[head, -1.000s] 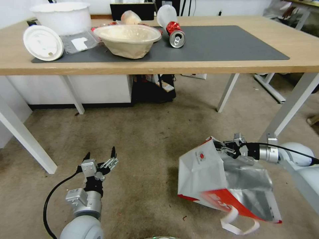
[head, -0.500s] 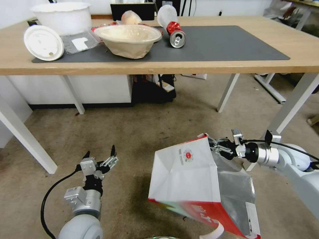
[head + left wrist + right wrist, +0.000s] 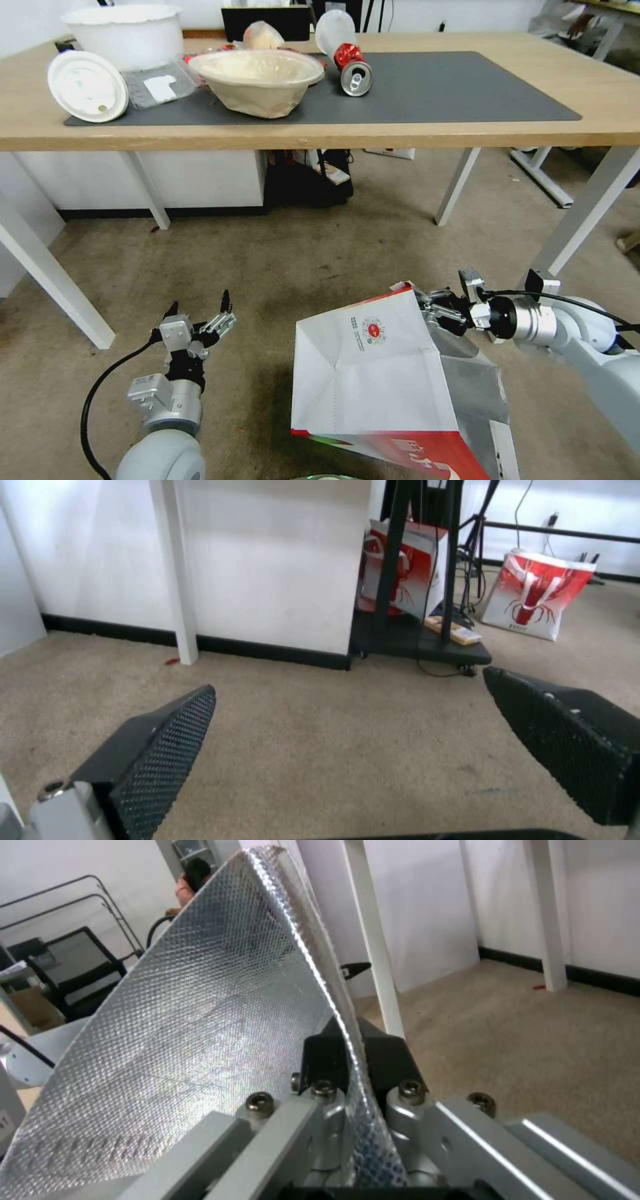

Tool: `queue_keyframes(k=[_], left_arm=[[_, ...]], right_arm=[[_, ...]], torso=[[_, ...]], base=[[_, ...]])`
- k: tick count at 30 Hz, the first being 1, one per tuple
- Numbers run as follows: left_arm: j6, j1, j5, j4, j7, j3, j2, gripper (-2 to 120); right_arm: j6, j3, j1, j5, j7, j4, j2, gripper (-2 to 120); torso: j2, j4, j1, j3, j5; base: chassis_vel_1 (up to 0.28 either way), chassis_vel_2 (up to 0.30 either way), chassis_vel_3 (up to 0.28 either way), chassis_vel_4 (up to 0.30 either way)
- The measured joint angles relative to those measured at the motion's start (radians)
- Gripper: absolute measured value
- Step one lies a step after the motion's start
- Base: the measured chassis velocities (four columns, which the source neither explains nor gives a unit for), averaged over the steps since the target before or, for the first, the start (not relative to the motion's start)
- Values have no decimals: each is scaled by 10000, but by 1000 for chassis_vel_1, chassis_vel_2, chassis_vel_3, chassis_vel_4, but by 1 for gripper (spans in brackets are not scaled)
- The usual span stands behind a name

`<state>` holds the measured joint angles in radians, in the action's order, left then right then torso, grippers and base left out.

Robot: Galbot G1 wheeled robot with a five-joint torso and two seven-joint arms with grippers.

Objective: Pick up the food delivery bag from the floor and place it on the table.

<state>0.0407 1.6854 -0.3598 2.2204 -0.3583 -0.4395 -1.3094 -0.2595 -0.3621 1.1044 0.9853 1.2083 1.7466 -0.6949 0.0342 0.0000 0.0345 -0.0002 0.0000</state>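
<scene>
Gripping the food delivery bag by its top rim, the right claw holds it hanging below.

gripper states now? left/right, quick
Left tool: open, empty, low over the floor.
Right tool: shut on the food delivery bag, pinching its top edge.

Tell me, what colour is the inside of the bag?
Silver foil with a fine quilted pattern lines the bag; it shows best in the right wrist view.
</scene>
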Motion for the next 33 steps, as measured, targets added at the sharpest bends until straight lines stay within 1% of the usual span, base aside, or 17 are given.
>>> queue_keyframes(k=[7,21,24,25,28,29,32,33], left_arm=[[-22,-2,29,-45,-10,16,-3,100],[-471,22,-125,-9,-33,38,-2,100],[-480,32,-133,4,9,39,15,100],[-480,32,-133,4,9,39,15,100],[-481,51,-127,4,52,45,22,100],[-481,51,-127,4,52,45,22,100],[-479,49,-138,24,62,40,40,100],[-479,49,-138,24,62,40,40,100]], right_arm=[[-85,-1,104,-6,124,154,-29,0],[-58,-18,286,-148,135,436,-40,0],[-40,-66,425,-187,151,518,-46,0],[-40,-66,425,-187,151,518,-46,0],[-36,-97,562,-186,154,662,-68,0],[-36,-97,562,-186,154,662,-68,0],[-36,-133,593,-101,141,783,-60,0],[-36,-133,593,-101,141,783,-60,0]], torso=[[0,0,0,0,0],[21,0,0,19,0],[149,0,0,146,-1],[149,0,0,146,-1],[326,0,6,316,0],[326,0,6,316,0],[483,0,23,458,0],[483,0,23,458,0]], base=[[0,0,0,0],[0,0,0,0],[0,0,0,0],[0,0,0,0],[0,0,0,0],[0,0,0,0],[0,0,0,0],[0,0,0,0]])
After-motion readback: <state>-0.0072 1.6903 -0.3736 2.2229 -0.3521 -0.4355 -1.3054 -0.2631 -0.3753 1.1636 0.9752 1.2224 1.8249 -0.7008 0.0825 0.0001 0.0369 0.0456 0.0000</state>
